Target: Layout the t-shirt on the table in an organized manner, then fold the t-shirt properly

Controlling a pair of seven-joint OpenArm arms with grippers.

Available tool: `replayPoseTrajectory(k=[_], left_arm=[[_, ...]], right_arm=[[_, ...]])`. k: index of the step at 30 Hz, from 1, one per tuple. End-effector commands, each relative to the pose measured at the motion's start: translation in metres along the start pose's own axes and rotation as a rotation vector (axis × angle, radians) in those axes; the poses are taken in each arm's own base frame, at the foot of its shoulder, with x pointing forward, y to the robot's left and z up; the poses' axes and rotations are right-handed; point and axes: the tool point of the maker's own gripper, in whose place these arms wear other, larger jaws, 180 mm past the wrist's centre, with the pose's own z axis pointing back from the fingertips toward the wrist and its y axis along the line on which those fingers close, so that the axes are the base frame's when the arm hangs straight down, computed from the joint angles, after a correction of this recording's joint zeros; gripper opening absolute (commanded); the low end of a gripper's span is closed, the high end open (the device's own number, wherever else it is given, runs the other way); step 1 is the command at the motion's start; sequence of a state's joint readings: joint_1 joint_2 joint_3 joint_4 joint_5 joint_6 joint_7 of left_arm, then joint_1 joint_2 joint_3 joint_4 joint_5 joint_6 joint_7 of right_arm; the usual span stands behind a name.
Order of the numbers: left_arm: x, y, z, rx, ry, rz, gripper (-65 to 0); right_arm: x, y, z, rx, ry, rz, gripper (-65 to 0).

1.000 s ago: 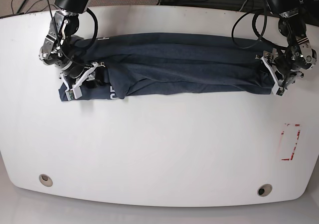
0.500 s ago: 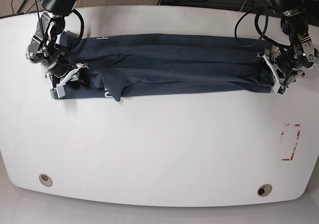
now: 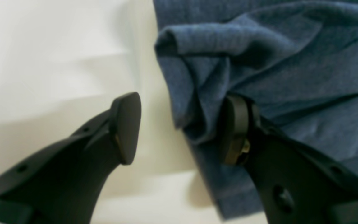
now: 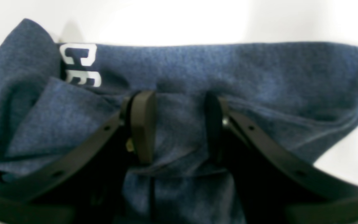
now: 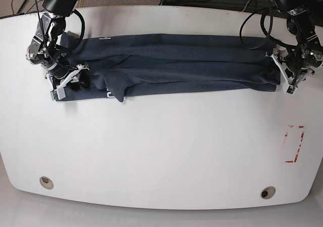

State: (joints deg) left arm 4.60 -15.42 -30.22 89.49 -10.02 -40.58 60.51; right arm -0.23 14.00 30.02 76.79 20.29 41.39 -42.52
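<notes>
Stretching is what has changed over the last second: the t-shirt (image 5: 176, 63) now lies longer and flatter across the far half of the table (image 5: 161, 151) than it did a moment ago, its loose flap near the right-arm end drawn in to one small tongue of cloth.

The left gripper (image 3: 179, 130) has moved outward with its end. Its jaws stand part open, one pad on bare table and one against the bunched hem — nothing pinched between them, so that end looks let go.

The right gripper (image 4: 179, 127) holds a narrow gap with a fold of cloth between its pads, beside the white lettering (image 4: 79, 63).

My reading: folding is already under way.

Count — one shirt, two grippers, two grommet holes (image 5: 46, 182), one red mark (image 5: 294, 144).
</notes>
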Motion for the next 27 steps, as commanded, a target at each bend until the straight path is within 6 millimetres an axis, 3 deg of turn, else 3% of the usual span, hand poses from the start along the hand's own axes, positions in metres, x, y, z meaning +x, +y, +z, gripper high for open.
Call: replayPoseTrajectory(k=[1, 7, 10, 19, 23, 27], left_arm=[[0.008, 0.027, 0.019, 0.099, -0.009, -0.016, -29.9], [0.015, 0.034, 0.035, 0.146, -0.009, -0.026, -29.9], [0.024, 0.037, 0.045, 0.172, -0.036, -0.043, -29.9], [0.034, 0.037, 0.056, 0.2, -0.068, -0.068, -29.9], [0.033, 0.038, 0.056, 0.202, -0.066, -0.068, -29.9], [0.033, 0.038, 0.056, 0.203, -0.065, -0.068, -29.9]], right_arm=[[0.01, -0.014, 0.009, -0.058, 0.003, 0.031, -39.8], [0.018, -0.011, 0.015, -0.065, 0.011, 0.064, -39.8], [0.032, -0.007, 0.022, -0.077, -0.004, 0.107, -39.8], [0.068, 0.027, 0.039, -0.095, -0.019, 0.213, -37.7], [0.077, 0.043, 0.046, -0.106, -0.001, 0.244, -29.0], [0.084, 0.065, 0.048, -0.089, -0.021, 0.243, -15.1]])
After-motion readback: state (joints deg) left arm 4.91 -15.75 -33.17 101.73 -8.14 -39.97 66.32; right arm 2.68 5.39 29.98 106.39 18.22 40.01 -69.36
